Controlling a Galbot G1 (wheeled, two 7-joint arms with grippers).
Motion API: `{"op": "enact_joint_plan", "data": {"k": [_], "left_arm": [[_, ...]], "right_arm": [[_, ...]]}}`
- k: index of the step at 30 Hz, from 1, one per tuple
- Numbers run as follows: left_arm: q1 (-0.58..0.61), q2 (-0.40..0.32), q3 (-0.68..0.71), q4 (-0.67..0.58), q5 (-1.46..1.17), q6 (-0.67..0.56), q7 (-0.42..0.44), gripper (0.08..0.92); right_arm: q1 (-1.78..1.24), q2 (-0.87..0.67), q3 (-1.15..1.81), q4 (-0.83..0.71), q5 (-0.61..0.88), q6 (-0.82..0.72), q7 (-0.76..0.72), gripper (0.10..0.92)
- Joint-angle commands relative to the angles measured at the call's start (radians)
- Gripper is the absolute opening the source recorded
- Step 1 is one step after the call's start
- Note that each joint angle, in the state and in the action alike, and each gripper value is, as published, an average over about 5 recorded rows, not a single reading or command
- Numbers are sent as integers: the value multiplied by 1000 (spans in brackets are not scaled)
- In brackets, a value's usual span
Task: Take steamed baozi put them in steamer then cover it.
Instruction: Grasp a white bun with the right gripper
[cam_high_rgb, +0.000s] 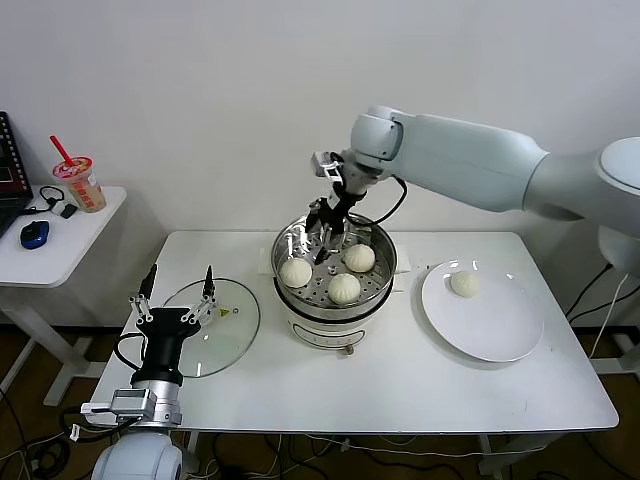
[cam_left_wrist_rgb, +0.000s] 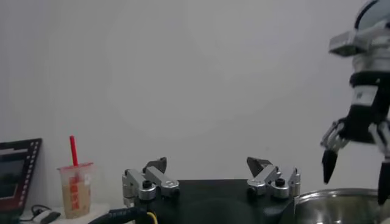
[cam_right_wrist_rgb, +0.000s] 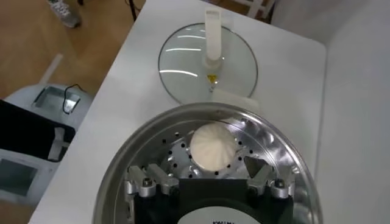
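Currently we list three steamed baozi (cam_high_rgb: 345, 288) in the steamer (cam_high_rgb: 385, 283), one on the plate (cam_high_rgb: 500, 330), right gripper (cam_high_rgb: 330, 240) wide open and empty above them, left gripper (cam_high_rgb: 180, 290) open, idle by the lid (cam_high_rgb: 225, 335).

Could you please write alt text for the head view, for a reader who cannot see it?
The right gripper hangs open over the steamer, which holds three steamed baozi; a fourth lies on the white plate to its right. The left gripper waits open above the glass lid lying on the table.
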Motion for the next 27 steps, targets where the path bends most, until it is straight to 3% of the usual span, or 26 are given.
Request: {"op": "enact_joint_plan", "data": {"k": [1, 27], "left_arm": [[-9, 0, 23, -3, -9, 4, -12, 823], [8, 10, 35, -2, -8, -8, -18, 823]], "right_arm": [[-89, 81, 8, -76, -72, -9, 9, 823], [-185, 150, 86, -207, -214, 28, 9, 823]]}}
